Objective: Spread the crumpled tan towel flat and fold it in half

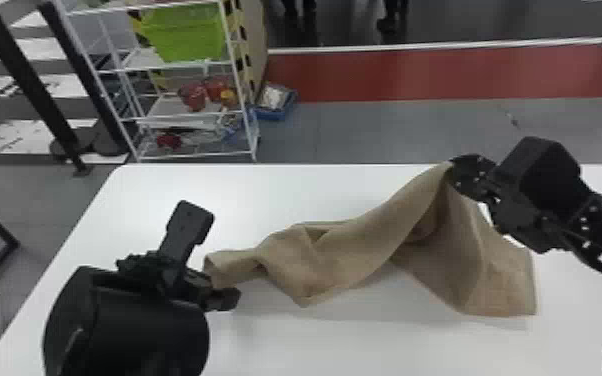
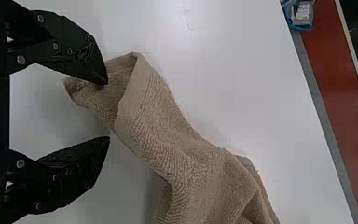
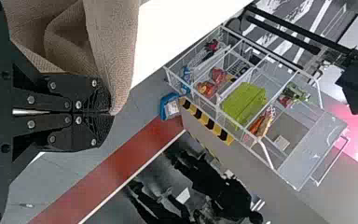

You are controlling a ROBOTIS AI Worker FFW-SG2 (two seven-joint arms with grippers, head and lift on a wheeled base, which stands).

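Tan towel (image 1: 335, 255), rumpled, held up by right end effector (image 1: 456, 172)

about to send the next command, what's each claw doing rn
Left claw: open, by the towel's end.
Right claw: closed on the towel, holding it up.

Bright, diffuse light, pale glare on the white table (image 1: 365, 345), soft shadow beneath the towel (image 1: 345, 255)

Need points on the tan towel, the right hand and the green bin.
Tan towel (image 1: 335, 260): head view, rumpled middle stretch.
Right hand (image 3: 111, 112): right wrist view, midway between the fingertips.
Green bin (image 1: 185, 37): head view, front side.
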